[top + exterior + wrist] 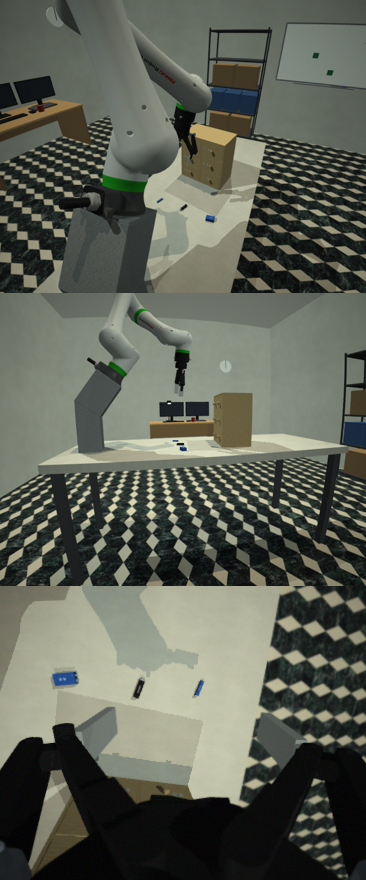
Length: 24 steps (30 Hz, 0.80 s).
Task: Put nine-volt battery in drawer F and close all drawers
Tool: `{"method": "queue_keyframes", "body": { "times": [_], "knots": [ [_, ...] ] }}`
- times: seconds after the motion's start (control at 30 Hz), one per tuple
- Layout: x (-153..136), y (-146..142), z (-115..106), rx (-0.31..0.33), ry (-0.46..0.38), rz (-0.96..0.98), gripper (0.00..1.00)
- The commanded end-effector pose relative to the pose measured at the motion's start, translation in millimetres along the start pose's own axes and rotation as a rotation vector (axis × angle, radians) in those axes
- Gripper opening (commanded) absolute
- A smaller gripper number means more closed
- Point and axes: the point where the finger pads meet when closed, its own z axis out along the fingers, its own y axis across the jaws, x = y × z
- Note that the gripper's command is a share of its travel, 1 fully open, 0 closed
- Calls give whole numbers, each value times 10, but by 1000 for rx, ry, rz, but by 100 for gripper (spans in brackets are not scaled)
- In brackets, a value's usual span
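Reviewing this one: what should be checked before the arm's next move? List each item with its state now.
1. Gripper open, with nothing between the fingers: ok.
2. Nine-volt battery, the blue block, on the table and in sight: ok.
3. Black battery and thin blue battery on the table: ok.
4. Chest standing upright: ok.
5. Drawer F identified: cannot tell; the labels are too small to read.
6. Drawer F open to take the battery: not ok; none of the drawers in view looks pulled out.
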Motion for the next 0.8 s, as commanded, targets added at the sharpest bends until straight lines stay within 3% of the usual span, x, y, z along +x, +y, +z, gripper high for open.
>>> {"method": "queue_keyframes", "body": {
  "times": [0.0, 0.03, 0.13, 0.2, 0.3, 0.37, 0.43, 0.5, 0.6, 0.77],
  "knots": [
    [227, 247, 278, -137, 34, 75, 100],
    [285, 351, 353, -180, 25, 62, 100],
    [329, 460, 423, -222, 8, 50, 100],
    [361, 683, 543, -303, -45, 28, 100],
    [346, 791, 593, -338, -81, 19, 100],
    [310, 892, 634, -369, -125, 12, 100],
    [170, 1057, 694, -411, -228, 2, 100],
    [170, 1057, 694, -411, -228, 2, 100],
    [-46, 1153, 722, -425, -346, -2, 100],
    [-176, 1169, 726, -419, -408, -2, 100]
  ]
}}
